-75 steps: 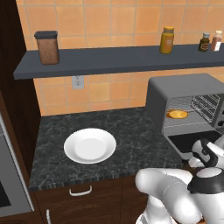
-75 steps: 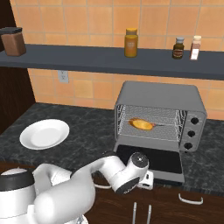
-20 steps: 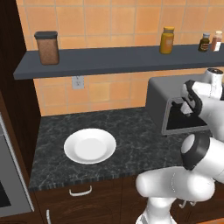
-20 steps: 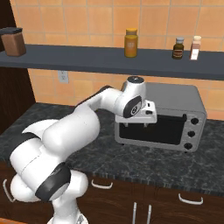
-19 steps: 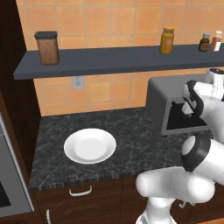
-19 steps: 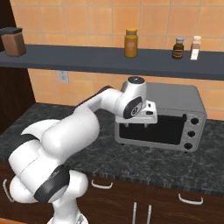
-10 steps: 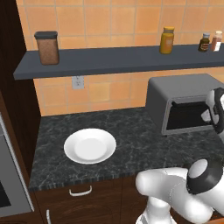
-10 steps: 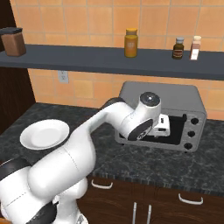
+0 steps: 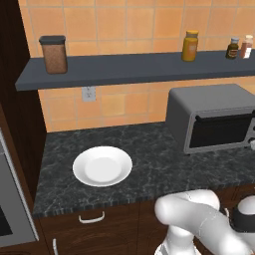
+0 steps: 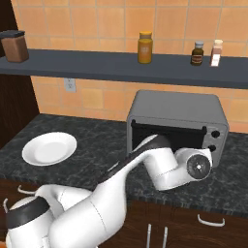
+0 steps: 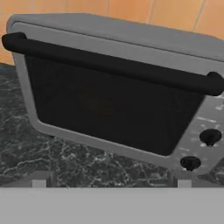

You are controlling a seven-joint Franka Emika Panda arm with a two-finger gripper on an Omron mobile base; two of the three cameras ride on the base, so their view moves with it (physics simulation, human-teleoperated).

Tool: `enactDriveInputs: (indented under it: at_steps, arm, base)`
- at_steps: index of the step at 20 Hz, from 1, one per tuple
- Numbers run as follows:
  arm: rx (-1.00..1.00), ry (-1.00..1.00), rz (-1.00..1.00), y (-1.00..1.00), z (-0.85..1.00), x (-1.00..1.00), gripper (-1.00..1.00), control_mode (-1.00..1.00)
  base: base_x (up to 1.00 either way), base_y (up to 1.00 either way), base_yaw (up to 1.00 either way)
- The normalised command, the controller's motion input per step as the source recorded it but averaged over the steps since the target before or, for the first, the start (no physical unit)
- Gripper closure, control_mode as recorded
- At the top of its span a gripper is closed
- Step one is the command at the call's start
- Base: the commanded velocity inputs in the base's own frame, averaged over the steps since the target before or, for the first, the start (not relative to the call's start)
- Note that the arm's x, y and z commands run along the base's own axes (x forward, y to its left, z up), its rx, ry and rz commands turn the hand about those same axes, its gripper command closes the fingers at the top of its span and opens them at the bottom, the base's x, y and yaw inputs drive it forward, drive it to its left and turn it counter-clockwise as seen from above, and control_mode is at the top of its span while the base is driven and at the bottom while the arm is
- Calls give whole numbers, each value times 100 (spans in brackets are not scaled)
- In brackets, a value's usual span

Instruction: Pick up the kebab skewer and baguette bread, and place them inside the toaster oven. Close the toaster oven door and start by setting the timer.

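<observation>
The dark glass toaster oven door [image 11: 109, 109] of the boxy grey toaster oven [image 10: 177, 123] stands shut ahead of the pincer. Setting the small black timer knob [image 11: 210, 136], ahead to its right, apparently remains. Pincer state: open, empty.

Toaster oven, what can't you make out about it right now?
- Inside of the toaster oven: hidden behind the dark shut door; skewer and bread cannot be made out.
- Knob markings: too small, hand view.
- Lower oven front: right base view, covered by the arm.

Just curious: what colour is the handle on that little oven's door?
Black; the handle on the oven door shows best in the hand view.
</observation>
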Motion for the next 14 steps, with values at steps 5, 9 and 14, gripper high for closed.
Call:
enactDriveInputs:
  at_steps: [5, 9, 14]
  arm:
    - [0, -57, 13, -96, 0, 0, -100, -100]
    - [0, -39, -1, -69, -1, 36, -100, -100]
    - [1, -19, -5, -19, 0, 58, -100, -100]
  base:
    - [0, 0, 0]
    - [0, 0, 0]
    - [0, 0, 0]
